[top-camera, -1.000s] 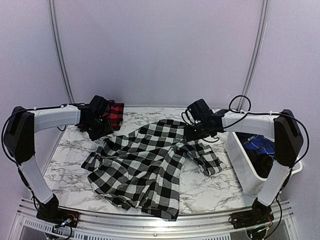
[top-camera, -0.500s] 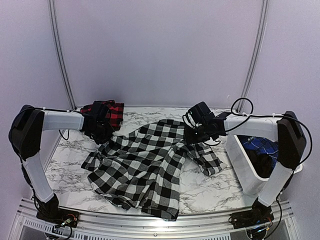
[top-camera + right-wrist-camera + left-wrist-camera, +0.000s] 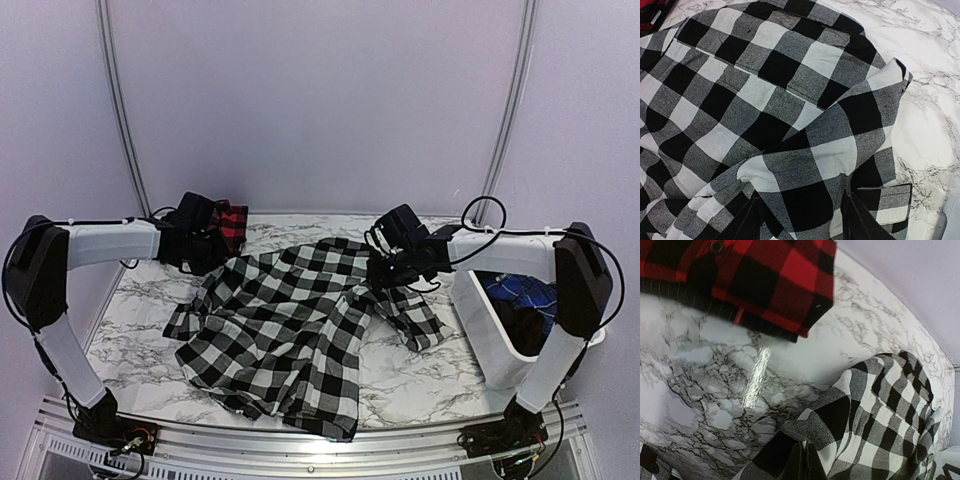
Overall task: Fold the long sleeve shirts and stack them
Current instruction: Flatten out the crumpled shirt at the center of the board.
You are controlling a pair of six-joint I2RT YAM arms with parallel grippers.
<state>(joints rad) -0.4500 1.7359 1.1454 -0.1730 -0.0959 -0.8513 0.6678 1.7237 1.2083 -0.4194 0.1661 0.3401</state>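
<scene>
The black-and-white shirt [image 3: 290, 330] lies spread and rumpled across the marble table [image 3: 130, 350]. My left gripper [image 3: 207, 256] is at its far left corner. The left wrist view shows that gripper [image 3: 808, 447] shut, with the shirt's hem [image 3: 880, 410] pinched between the tips. My right gripper [image 3: 381, 268] is at the shirt's far right part, near where a sleeve runs off. In the right wrist view its fingers [image 3: 855, 215] stand apart with the checked cloth [image 3: 765, 90] lying loose beneath them. The red-and-black shirt [image 3: 232, 224] lies folded at the back left [image 3: 765, 280].
A white bin [image 3: 480, 330] holding blue and dark clothes [image 3: 515, 288] stands at the table's right edge, close to the right arm. Grey curtain walls close off the back and sides. A cable [image 3: 485, 205] loops above the right forearm.
My left gripper shifted slightly at the black-and-white shirt's far left corner and shut on it; the corner now sits drawn up. The right arm barely moved.
</scene>
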